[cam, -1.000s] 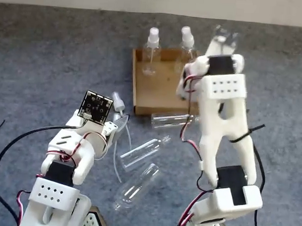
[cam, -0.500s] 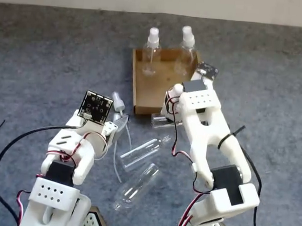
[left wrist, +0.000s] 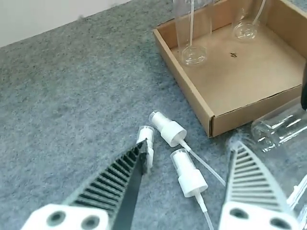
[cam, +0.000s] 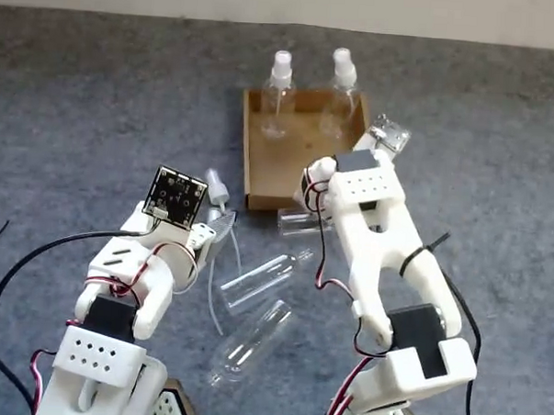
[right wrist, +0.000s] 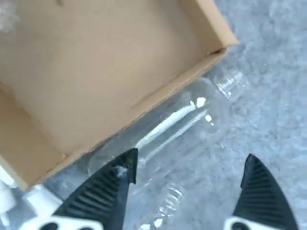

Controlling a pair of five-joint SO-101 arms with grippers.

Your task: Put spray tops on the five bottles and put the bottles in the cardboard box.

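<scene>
I am watching the left gripper point(left wrist: 189, 146) hanging low over the grey carpet point(left wrist: 72, 86), its fingers spread wide and gripping nothing. Three loose spray tops are lying on the carpet under it. The first spray top point(left wrist: 168, 128) is lying closest to the box. The second spray top point(left wrist: 188, 173) is lying between the two fingers, its thin tube trailing back toward the gripper's base. The third spray top point(left wrist: 147, 136) is peeking out right at the tip of the dark finger, and I cannot tell whether they are touching.

The right gripper point(right wrist: 190, 160) is likewise gaping wide and carrying nothing, hovering over the bottle by the box point(right wrist: 168, 122). That bottle is lying on its side with no top, just outside the near wall of the cardboard box point(right wrist: 96, 62) and running along it, its bare neck resting near the box's corner.

In the high view, two bottles are standing upright inside the box at its far wall: the capped bottle point(cam: 278, 102) and the second capped bottle point(cam: 340, 100), each wearing a white spray top. Two more topless bottles are lying on the carpet between the arms, the middle bottle point(cam: 260, 280) and the nearest bottle point(cam: 248, 342). Both are slanting the same way, close together and well apart from the box. The right arm is stretching above the box's near wall, covering part of the bottle by the box.
</scene>
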